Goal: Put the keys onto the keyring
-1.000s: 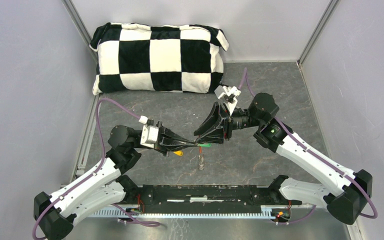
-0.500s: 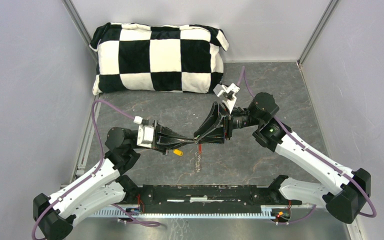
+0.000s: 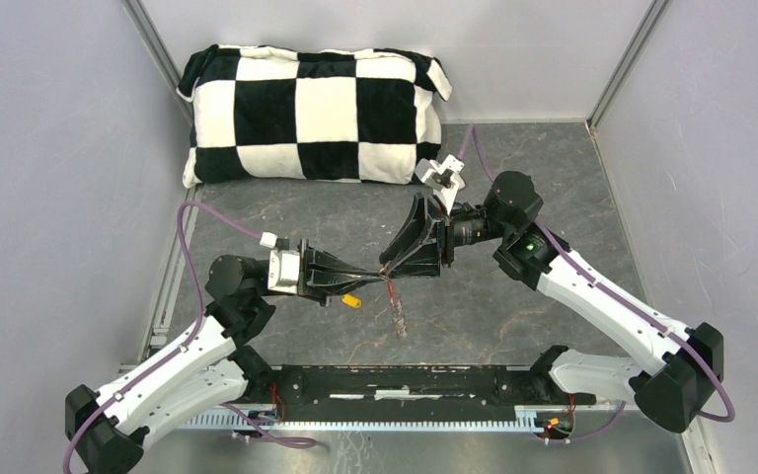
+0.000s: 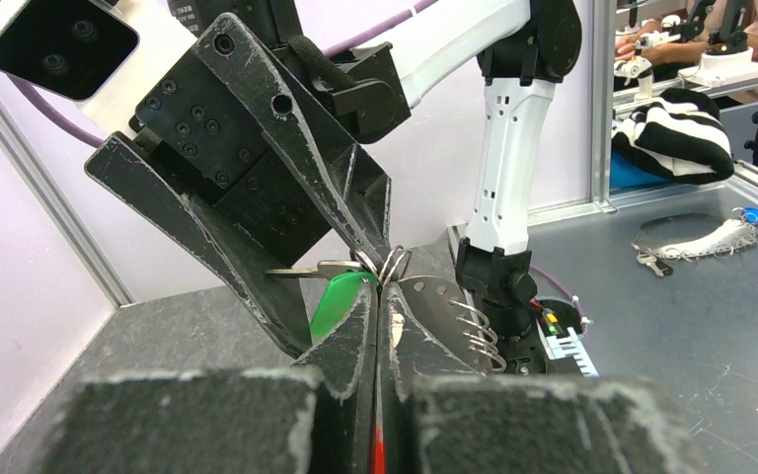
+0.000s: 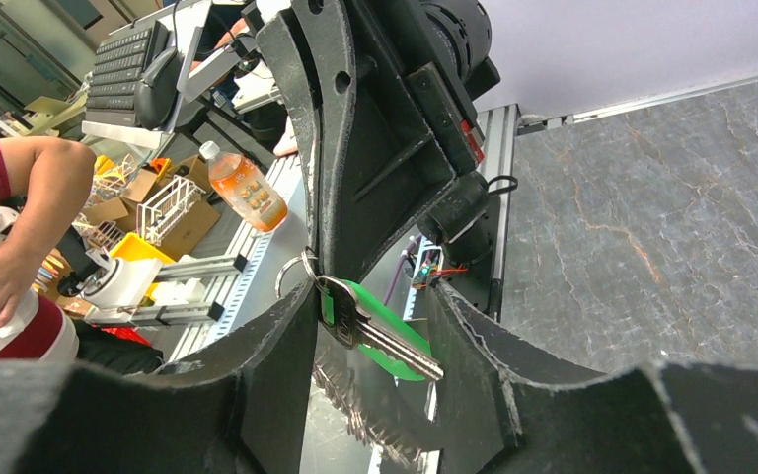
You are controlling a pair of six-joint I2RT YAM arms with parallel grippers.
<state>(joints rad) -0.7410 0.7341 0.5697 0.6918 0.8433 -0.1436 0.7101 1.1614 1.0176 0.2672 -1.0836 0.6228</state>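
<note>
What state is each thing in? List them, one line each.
Left gripper: shut on the keyring.
Right gripper: fingers apart, green key between them; grip unclear.
Yellow key: apart from the keyring, by the left gripper.
Red tag: dangling from the keyring.

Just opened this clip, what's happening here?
Both arms meet above the table. The left gripper is shut on the keyring, while the right gripper holds the green key against it, apparently threading it on. The yellow key sits below the left gripper, apart from the ring.
</note>
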